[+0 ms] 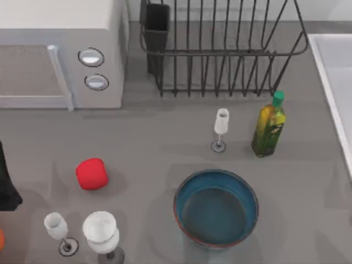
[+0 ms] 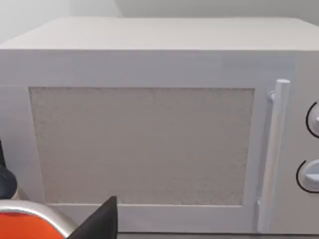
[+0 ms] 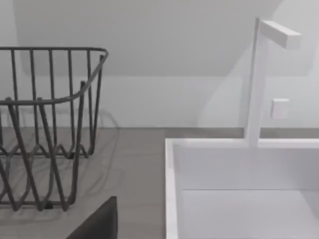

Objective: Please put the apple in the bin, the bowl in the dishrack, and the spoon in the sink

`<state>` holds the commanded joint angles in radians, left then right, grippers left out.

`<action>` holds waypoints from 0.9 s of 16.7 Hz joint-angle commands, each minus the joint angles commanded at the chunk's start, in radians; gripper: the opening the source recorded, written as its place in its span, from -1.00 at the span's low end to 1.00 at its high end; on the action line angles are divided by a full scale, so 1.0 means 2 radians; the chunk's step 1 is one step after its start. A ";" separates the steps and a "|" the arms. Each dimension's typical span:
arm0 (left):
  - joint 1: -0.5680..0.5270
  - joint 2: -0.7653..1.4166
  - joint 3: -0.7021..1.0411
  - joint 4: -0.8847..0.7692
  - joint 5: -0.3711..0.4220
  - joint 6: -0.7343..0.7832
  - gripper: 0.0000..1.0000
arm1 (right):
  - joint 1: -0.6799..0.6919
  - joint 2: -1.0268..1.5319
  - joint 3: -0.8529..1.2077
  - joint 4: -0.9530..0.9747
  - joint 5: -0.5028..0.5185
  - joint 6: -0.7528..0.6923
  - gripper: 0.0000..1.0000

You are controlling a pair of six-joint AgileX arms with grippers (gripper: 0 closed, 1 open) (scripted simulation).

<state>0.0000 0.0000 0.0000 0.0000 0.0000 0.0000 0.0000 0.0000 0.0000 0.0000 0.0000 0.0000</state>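
Red and rounded, the apple (image 1: 92,174) is sitting on the grey table (image 1: 154,132), just right of our left arm (image 1: 7,181) at the left edge; whether either pincer is open or closed we cannot tell. We are seeing the teal bowl (image 1: 216,208) further right, below the dishrack (image 1: 220,52), with the sink (image 1: 333,71) at the right edge.

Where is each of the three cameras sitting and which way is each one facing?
Top view: above the table, looking down on the apple, bowl, dishrack and microwave; a dark piece of the left arm sits at its left edge.
Left wrist view: on the left arm, facing the microwave door; a dark gripper part shows.
Right wrist view: on the right arm, facing the dishrack and sink.
Shared: top and right wrist views both show the dishrack and sink.
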 joint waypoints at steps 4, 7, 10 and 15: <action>-0.005 0.016 0.014 -0.012 0.000 0.010 1.00 | 0.000 0.000 0.000 0.000 0.000 0.000 1.00; -0.021 0.079 0.068 -0.057 -0.001 0.047 1.00 | 0.000 0.000 0.000 0.000 0.000 0.000 1.00; -0.046 0.189 0.150 -0.124 -0.002 0.099 1.00 | 0.000 0.000 0.000 0.000 0.000 0.000 1.00; -0.095 0.441 0.323 -0.254 0.000 0.196 1.00 | 0.000 0.000 0.000 0.000 0.000 0.000 1.00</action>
<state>-0.1909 0.8811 0.6453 -0.5075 0.0000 0.3920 0.0000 0.0000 0.0000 0.0000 0.0000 0.0000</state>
